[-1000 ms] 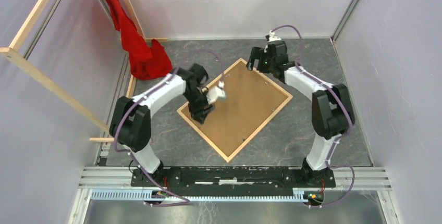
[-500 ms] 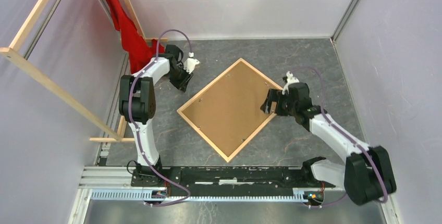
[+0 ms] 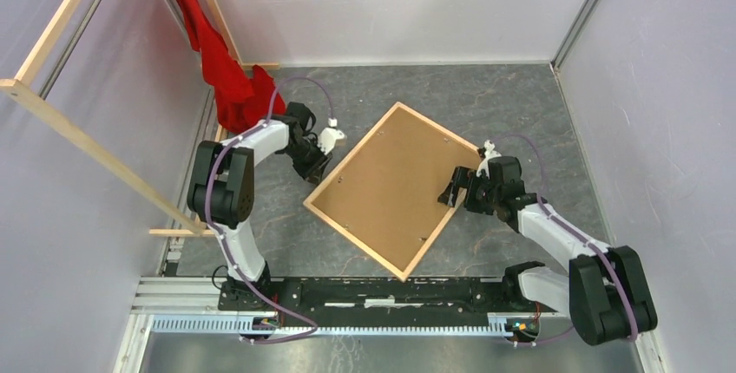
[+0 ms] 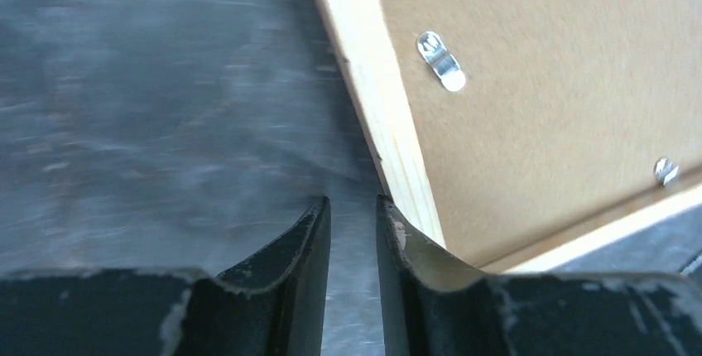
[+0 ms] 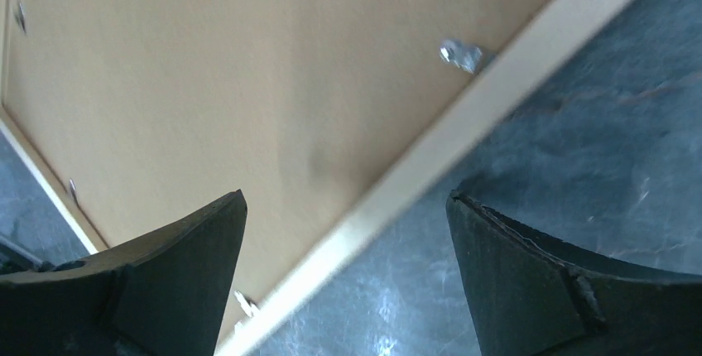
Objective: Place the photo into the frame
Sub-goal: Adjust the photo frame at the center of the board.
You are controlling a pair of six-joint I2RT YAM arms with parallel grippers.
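Top external view: at the far left a red cloth (image 3: pixel 233 87) hangs down. Right of it the left gripper (image 3: pixel 317 163) sits low at the left edge of the frame (image 4: pixel 372 83), its fingers nearly together with only bare table (image 3: pixel 486 95) between them. The frame lies back-up mid-table, set askew, with a brown backing panel (image 3: pixel 395 186) inside it. At its right edge the right gripper (image 3: pixel 453 193) gapes wide, straddling the rail without clamping it.

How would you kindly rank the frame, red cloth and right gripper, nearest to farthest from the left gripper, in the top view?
From the left gripper:
1. frame, just to its right.
2. red cloth, behind it at the left wall.
3. right gripper, at the frame's far edge.
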